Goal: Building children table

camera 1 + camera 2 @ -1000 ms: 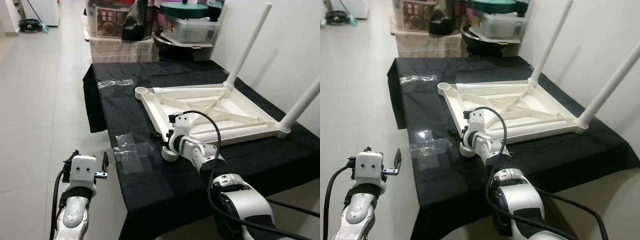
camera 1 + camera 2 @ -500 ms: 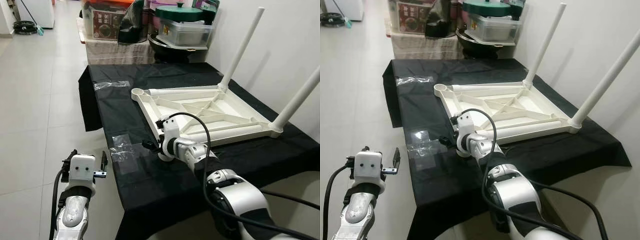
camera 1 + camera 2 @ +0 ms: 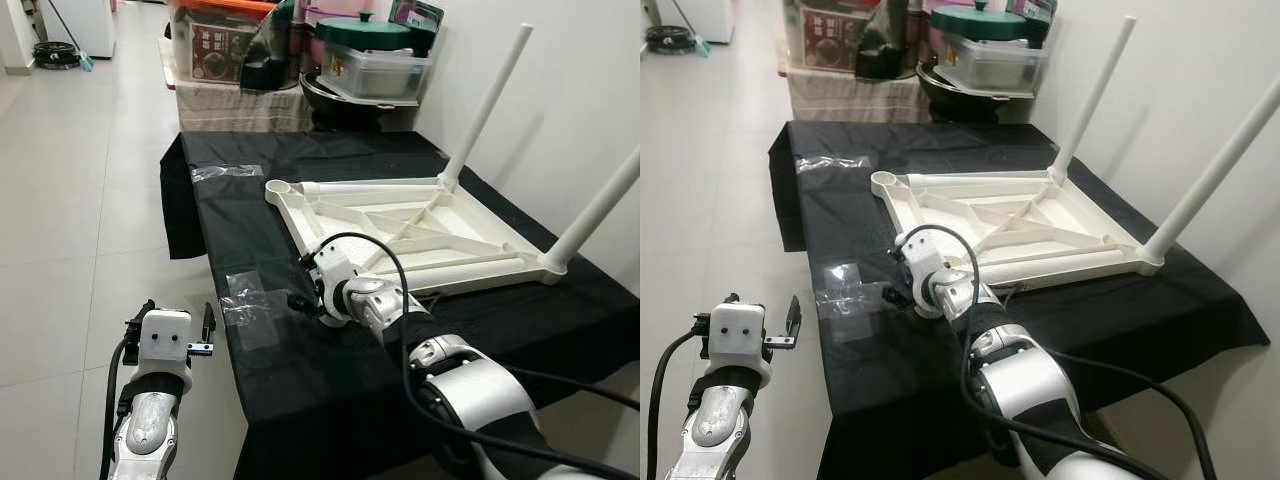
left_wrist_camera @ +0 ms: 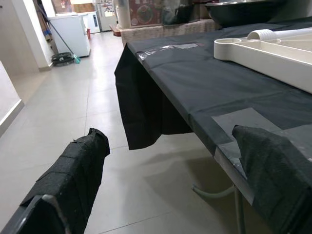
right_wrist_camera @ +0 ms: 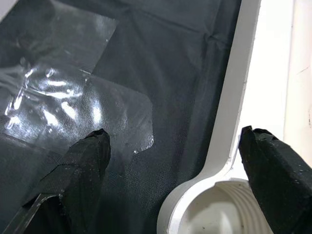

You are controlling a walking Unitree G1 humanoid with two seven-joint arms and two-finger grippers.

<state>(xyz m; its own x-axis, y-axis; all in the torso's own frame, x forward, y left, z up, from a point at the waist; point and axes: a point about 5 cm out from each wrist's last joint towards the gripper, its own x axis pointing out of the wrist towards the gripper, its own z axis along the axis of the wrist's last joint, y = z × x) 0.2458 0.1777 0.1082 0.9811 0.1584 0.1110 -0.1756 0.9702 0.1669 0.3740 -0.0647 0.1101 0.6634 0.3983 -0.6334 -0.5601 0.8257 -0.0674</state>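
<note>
The white children's tabletop (image 3: 420, 225) lies upside down on a table draped in black cloth (image 3: 300, 380). Two white legs (image 3: 490, 95) (image 3: 600, 205) stand upright in its far and right corners. The far-left corner socket (image 3: 279, 186) is empty. My right gripper (image 3: 305, 290) hovers open at the near corner. In the right wrist view its fingers (image 5: 83, 161) straddle that corner's empty threaded socket (image 5: 214, 204), holding nothing. My left gripper (image 3: 178, 308) is open and empty, low beside the table's left edge over the floor.
Strips of clear tape are stuck flat on the cloth left of the tabletop. Storage boxes and a lidded pot (image 3: 370, 55) crowd the far end. A white wall runs along the right. Tiled floor (image 3: 80, 220) is on the left.
My right gripper has slid left and a little nearer along the tabletop's near corner, turning at the wrist. The camera shifted slightly. The left arm has stayed put.
</note>
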